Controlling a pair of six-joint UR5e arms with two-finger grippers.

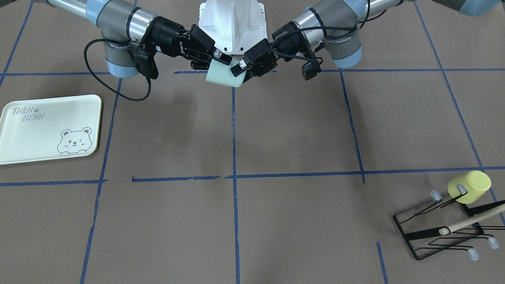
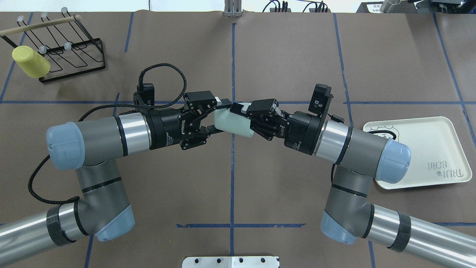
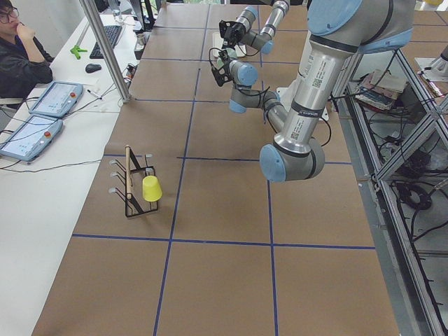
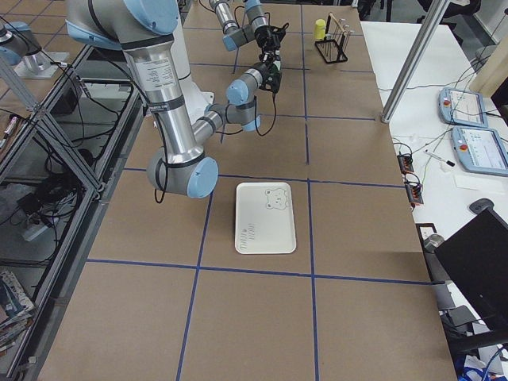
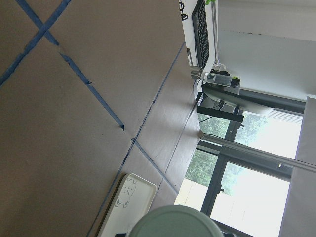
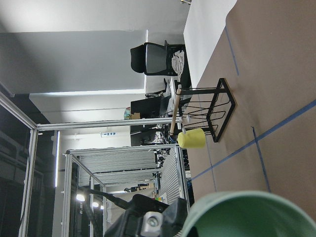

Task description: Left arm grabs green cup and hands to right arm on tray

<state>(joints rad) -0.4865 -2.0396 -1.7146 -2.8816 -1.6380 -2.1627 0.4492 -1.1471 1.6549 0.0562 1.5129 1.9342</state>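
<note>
- green cup: you'll find it dead centre of the overhead view, up off the bench, tipped on its side between the two hands.
- left hand: comes in from the left of the overhead view, fingers either side of the cup's left end, opening to let it go.
- right hand: comes in from the right, fingers closed on the cup's other end. It is taking the cup over from the left hand.
- In the front-facing view the cup sits top centre, just below the white robot base.
- Left wrist view: the cup's round end fills the bottom edge. Right wrist view: its rim is at the bottom.
- tray: flat on the bench at mid-right of the overhead view, one corner hidden behind the right arm's elbow, well apart from the cup.
- yellow cup: hangs on the black wire rack in the upper left of the overhead view.
</note>
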